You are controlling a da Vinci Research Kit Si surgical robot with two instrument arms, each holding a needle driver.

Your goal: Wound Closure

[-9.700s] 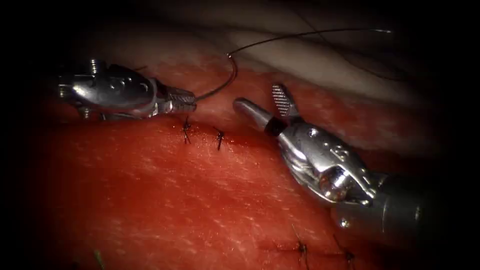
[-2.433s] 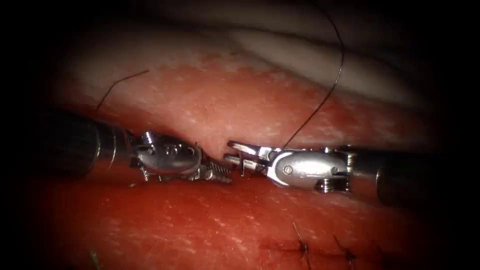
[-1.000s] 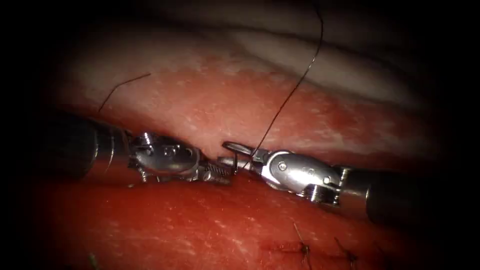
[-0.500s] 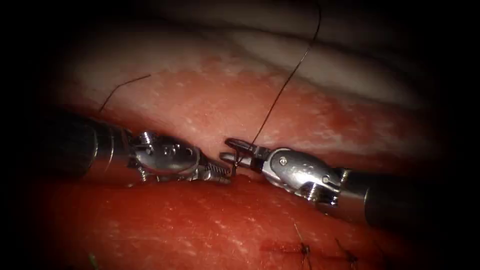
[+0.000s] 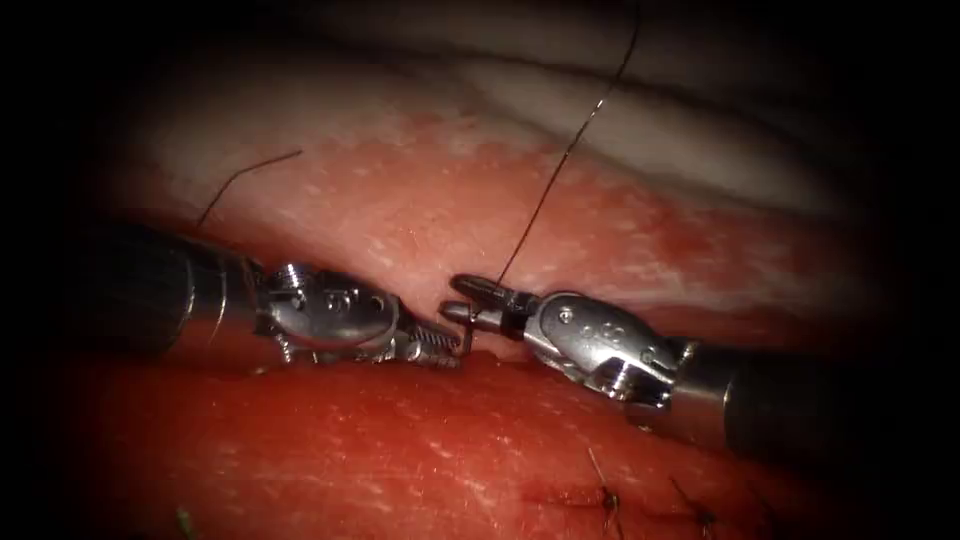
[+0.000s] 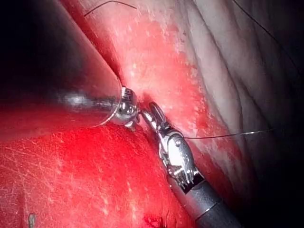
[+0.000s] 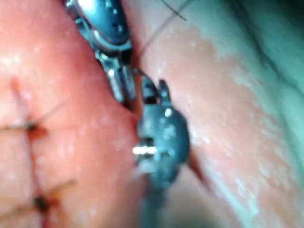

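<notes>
My right tool [image 5: 462, 300] comes in from the right, its jaws open at the curved needle [image 5: 467, 335] near its thread end. A short piece of needle runs down from them into the tissue [image 5: 400, 450] at the cut [image 5: 150, 215]. The thread [image 5: 560, 165] rises from the right jaws to the top edge. My left tool [image 5: 455, 352] lies low along the cut from the left. Its jaws stand slightly apart, tips beside the needle, nothing seen between them. The left wrist view shows the right tool [image 6: 154, 111] tip to tip with the left tool [image 6: 129, 113].
A loose thread end [image 5: 240, 175] lies on the far lip at the left. Two finished stitches [image 5: 605, 495] sit on the near tissue at the lower right, also visible as stitches [image 7: 33, 128]. Pale fat [image 5: 650, 120] borders the far side.
The right tool has rolled its wrist, and its shaft has dropped lower at the right. The thread has swung with it. The left tool has stayed in place.
</notes>
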